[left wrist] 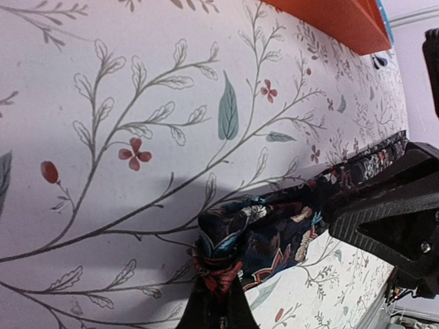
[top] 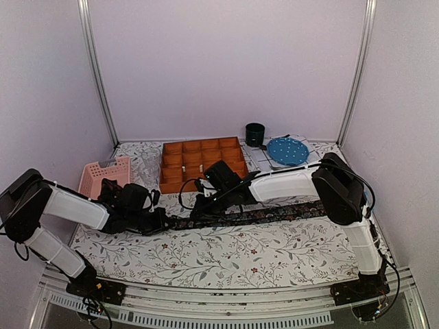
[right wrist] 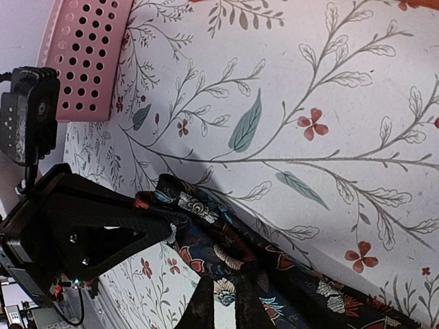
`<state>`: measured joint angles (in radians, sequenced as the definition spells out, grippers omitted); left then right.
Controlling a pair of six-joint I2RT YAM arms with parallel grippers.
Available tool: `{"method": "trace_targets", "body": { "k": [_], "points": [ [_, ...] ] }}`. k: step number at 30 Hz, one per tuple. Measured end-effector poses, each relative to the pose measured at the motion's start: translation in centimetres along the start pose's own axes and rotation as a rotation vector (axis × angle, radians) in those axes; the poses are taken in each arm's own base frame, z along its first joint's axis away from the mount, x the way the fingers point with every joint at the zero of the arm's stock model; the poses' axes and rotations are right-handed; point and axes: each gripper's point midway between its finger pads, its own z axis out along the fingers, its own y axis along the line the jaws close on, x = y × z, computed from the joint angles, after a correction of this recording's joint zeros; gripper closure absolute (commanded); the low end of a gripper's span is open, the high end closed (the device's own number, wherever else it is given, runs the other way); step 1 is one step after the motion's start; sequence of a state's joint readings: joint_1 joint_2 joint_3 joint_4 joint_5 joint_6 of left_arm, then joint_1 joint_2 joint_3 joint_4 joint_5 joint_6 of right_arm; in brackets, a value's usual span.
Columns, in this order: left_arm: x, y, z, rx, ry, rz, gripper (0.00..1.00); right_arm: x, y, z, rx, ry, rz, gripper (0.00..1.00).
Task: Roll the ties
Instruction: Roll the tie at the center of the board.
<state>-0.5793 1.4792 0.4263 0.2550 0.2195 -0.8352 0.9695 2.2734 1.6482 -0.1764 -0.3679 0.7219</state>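
One tie (top: pixel 274 212), dark with red and pale flowers, lies stretched across the middle of the flowered tablecloth. My left gripper (top: pixel 162 221) is shut on its left end. In the left wrist view the gripper (left wrist: pixel 216 277) pinches a small folded-over bunch of the tie (left wrist: pixel 274 229). My right gripper (top: pixel 200 211) is just to the right of it, low on the same tie. In the right wrist view its fingers (right wrist: pixel 223 295) are slightly open over the tie, with the left gripper's body (right wrist: pixel 89 233) close beside it. No other tie shows.
An orange compartment tray (top: pixel 202 164) stands behind the grippers. A pink perforated basket (top: pixel 103 175) is at the back left. A dark cup (top: pixel 255 134) and a blue dotted plate (top: pixel 287 150) are at the back right. The two grippers are very close together.
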Motion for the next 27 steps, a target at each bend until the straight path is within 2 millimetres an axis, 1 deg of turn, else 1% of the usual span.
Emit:
{"method": "trace_targets", "body": {
  "k": [5,20,27],
  "points": [
    [0.06,0.19,-0.05,-0.011,0.002,0.000,1.00,0.32,0.05,0.06,0.002,0.009,-0.002,0.96],
    [-0.27,-0.17,-0.57,-0.012,-0.006,0.005,1.00,0.78,-0.02,0.10,0.005,0.029,0.005,0.98],
    [-0.57,-0.63,-0.76,-0.004,-0.013,0.018,1.00,0.14,0.91,0.04,-0.018,0.022,0.001,0.98]
  ]
}}
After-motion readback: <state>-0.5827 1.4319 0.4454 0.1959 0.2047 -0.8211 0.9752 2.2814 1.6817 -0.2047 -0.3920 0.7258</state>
